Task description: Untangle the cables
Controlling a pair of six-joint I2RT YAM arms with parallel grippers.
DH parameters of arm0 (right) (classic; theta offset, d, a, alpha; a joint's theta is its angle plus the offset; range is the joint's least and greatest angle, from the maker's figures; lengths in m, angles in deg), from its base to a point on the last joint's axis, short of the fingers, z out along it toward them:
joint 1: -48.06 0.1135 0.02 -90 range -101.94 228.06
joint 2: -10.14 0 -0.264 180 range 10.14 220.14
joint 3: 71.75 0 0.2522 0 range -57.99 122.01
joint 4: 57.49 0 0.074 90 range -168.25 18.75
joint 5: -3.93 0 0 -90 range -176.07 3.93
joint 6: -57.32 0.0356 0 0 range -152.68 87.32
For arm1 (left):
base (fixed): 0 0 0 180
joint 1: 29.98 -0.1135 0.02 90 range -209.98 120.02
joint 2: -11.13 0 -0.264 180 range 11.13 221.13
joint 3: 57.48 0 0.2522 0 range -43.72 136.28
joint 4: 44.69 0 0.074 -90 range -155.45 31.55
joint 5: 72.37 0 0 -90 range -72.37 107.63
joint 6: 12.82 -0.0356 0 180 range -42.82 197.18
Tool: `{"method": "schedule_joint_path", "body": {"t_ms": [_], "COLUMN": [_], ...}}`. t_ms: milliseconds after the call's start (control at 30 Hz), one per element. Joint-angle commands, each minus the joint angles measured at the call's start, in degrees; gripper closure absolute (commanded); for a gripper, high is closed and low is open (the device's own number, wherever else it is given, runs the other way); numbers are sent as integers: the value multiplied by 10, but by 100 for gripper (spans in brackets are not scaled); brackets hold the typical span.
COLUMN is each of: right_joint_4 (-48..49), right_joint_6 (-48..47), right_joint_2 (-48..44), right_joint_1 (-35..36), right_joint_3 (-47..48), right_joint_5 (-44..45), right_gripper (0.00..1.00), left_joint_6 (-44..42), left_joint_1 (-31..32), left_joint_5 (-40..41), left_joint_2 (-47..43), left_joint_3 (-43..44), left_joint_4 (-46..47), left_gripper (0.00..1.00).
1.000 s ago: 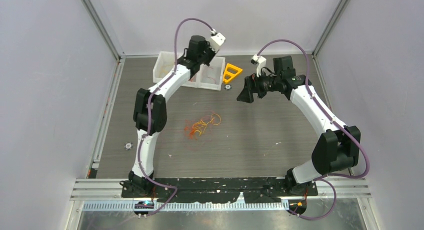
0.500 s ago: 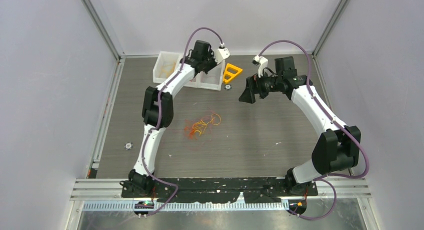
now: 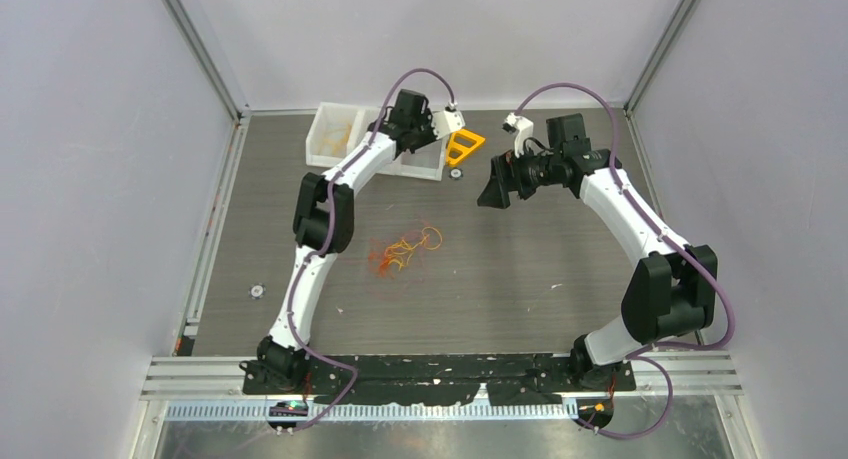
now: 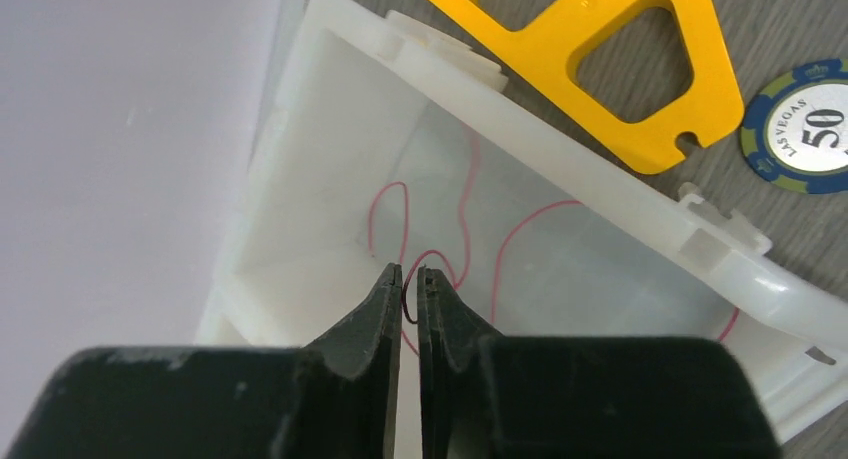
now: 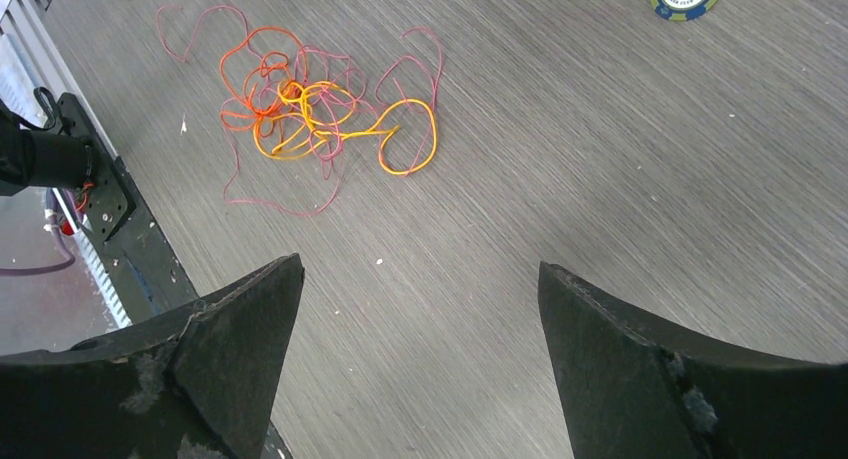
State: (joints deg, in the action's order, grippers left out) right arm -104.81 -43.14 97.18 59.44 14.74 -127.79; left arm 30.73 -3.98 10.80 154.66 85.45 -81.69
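Note:
The cables (image 3: 405, 249) lie as a small clump of orange, yellow and red strands mid-table; the right wrist view shows them (image 5: 320, 109) spread on the grey surface. My left gripper (image 3: 422, 139) hangs over the right-hand white bin (image 3: 428, 161). In its wrist view the left gripper (image 4: 409, 273) is shut on a thin red strand (image 4: 462, 219) that trails down into that bin (image 4: 640, 194). My right gripper (image 3: 492, 189) is open and empty, raised to the right of the clump; its fingertips (image 5: 280, 279) frame bare table.
A second white bin (image 3: 322, 151) to the left holds thin orange strands. A yellow plastic triangle (image 3: 464, 144) (image 4: 590, 59) and a poker chip (image 3: 456, 173) (image 4: 810, 129) lie beside the bins. Another chip (image 3: 256, 291) sits at the left.
My left arm has come down over the right bin. The right arm has hardly moved. The clump has not moved.

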Motion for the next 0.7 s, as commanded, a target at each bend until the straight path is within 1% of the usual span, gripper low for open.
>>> {"method": "schedule_joint_path", "body": {"t_ms": [0, 100, 200, 233, 400, 567, 633, 667], "right_joint_4": [-11, -12, -12, -12, -12, -12, -14, -14], "right_joint_6": [-10, -7, -2, -1, 4, 4, 1, 1], "right_joint_2": [1, 1, 0, -1, -4, -8, -9, -7], "right_joint_1": [-5, -5, -6, -5, -6, -6, -5, -4], "right_joint_3": [18, 20, 19, 19, 23, 29, 30, 29], "right_joint_5": [3, 1, -4, -5, -8, -9, -11, -11], "right_gripper": [7, 7, 7, 7, 7, 7, 7, 7], "left_joint_6": [-14, -10, 4, 9, 48, 83, 106, 117], "left_joint_1": [5, 5, 5, 5, 5, 4, -3, -9], "left_joint_5": [-13, -13, -16, -19, -41, -42, -75, -110], "left_joint_2": [-40, -56, -80, -88, -126, -170, -214, -248], "left_joint_3": [-16, -23, -29, -32, -18, 0, -13, -30], "left_joint_4": [30, 33, 35, 35, 14, -39, -83, -121], "left_gripper": [83, 69, 59, 58, 45, 37, 35, 32]}}
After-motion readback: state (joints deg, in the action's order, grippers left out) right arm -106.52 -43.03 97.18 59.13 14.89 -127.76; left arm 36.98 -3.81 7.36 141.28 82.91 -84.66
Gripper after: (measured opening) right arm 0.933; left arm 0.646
